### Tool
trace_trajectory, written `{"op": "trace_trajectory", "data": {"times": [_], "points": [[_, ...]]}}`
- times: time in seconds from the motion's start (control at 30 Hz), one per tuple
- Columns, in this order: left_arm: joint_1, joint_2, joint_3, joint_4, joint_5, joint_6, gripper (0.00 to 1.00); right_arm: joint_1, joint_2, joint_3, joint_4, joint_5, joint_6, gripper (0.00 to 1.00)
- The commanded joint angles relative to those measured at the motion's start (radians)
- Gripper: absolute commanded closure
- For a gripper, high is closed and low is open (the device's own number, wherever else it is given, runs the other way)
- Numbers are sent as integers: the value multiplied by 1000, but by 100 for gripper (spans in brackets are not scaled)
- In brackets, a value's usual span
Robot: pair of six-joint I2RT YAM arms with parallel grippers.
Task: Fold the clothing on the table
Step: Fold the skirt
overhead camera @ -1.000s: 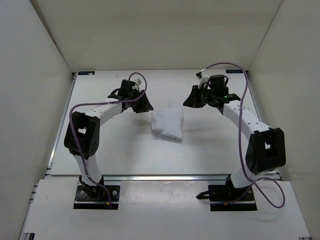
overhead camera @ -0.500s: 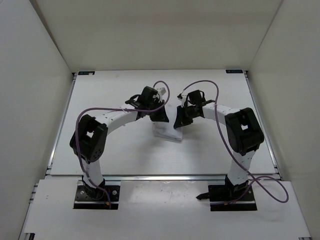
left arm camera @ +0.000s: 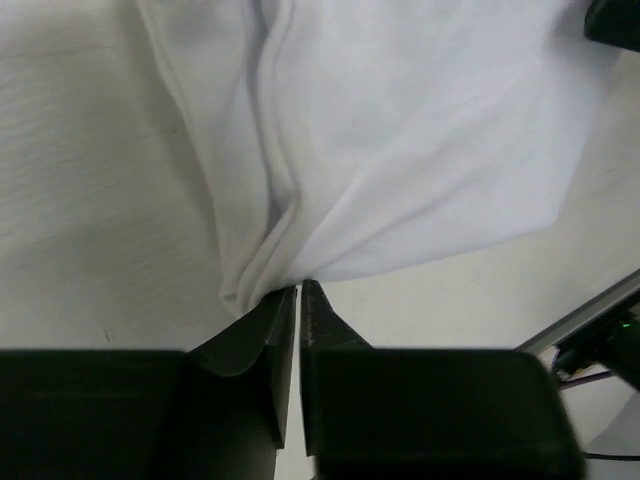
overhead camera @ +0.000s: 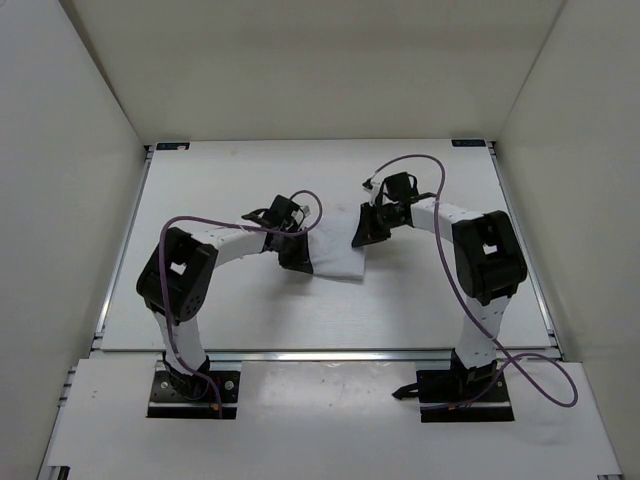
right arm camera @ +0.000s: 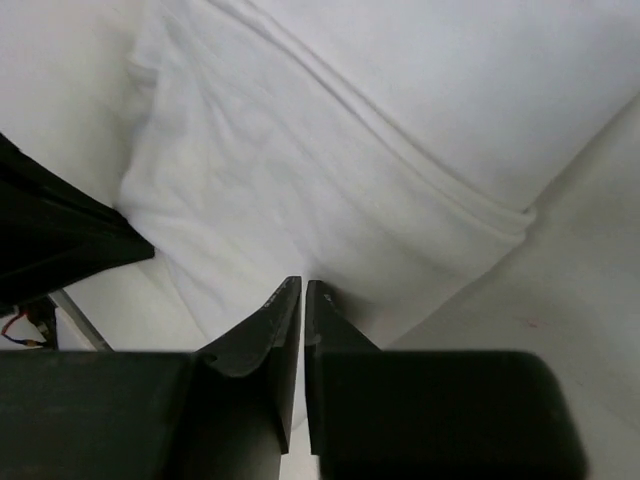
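Cloth (overhead camera: 338, 252) lies in the middle of the table (overhead camera: 220, 310), between the two arms. From above, its left and right edges vanish under the dark wrist heads, so the fingertips cannot be made out there. The close views cut the fabric off at the top and sides.

The left gripper (left arm camera: 299, 288) has its fingers almost pressed together, pinching a corner of the cloth. Creases run down and bunch at the tips. The right gripper (right arm camera: 302, 285) has its fingers tight together, with the tips over the cloth's right edge. Whether any fabric is caught between them I cannot tell.

Both arms bend inward from their bases, elbows out to the sides, forearms reaching toward each other, wrists tipped down low over the table. The left wrist sits at the cloth's near left corner, the right at its far right corner.
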Motion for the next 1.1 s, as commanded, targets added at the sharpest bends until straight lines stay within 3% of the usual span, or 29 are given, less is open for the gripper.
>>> {"op": "trace_trajectory", "data": {"times": [0.0,0.07,0.1,0.17,0.27,0.37,0.43,0.57,0.8,1.07], "points": [[-5,-70,81,-14,28,24,80,-38,-50,108,-2,-61,-2,95],[8,-104,121,-31,37,28,60,-68,-87,158,-22,-64,18,81],[21,-131,137,-40,31,35,54,-91,-109,180,-42,-55,27,69],[44,-191,144,-40,13,53,28,-113,-142,218,-91,-21,21,43],[106,-259,91,-37,-68,110,1,-140,-205,235,-186,136,-42,23],[207,-305,85,-118,-140,168,1,-147,-265,187,-241,267,-117,18],[212,-336,92,-177,-225,211,1,-151,-314,133,-257,351,-117,17],[190,-394,63,-263,-425,266,1,-157,-409,-31,-211,363,-119,16],[192,-549,-171,-160,-358,202,1,-105,-549,-246,-79,343,-56,15],[190,-635,-255,-148,-352,151,1,-85,-583,-302,-33,320,-42,19]]}}
